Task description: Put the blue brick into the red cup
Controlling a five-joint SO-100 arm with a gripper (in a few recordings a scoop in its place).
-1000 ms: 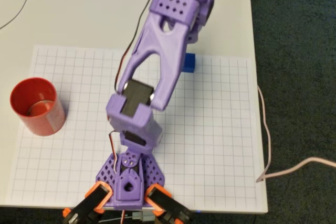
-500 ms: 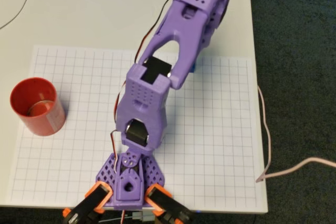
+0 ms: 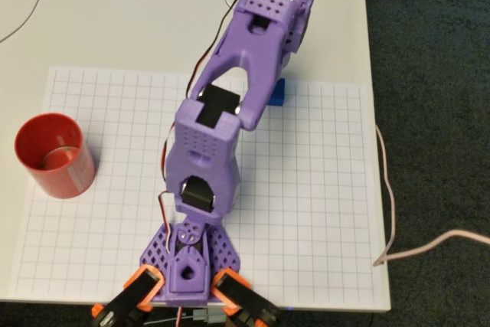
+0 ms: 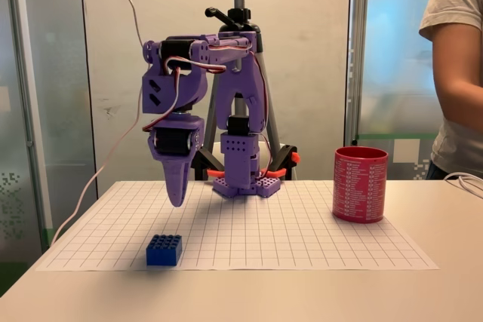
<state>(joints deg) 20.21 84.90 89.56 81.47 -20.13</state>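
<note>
My arm bends up and over, and my end effector (image 4: pixel 177 190) points straight down, up in the air above the blue brick (image 4: pixel 164 249). I cannot tell if its fingers are spread or pressed together. The brick sits on the grid paper (image 4: pixel 302 239). The red cup (image 4: pixel 360 185) stands far away.

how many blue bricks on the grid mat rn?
1. The blue brick sits on the grid mat near its front-left corner in the fixed view, below the gripper. In the overhead view the arm covers most of it; more could hide underneath.
</note>
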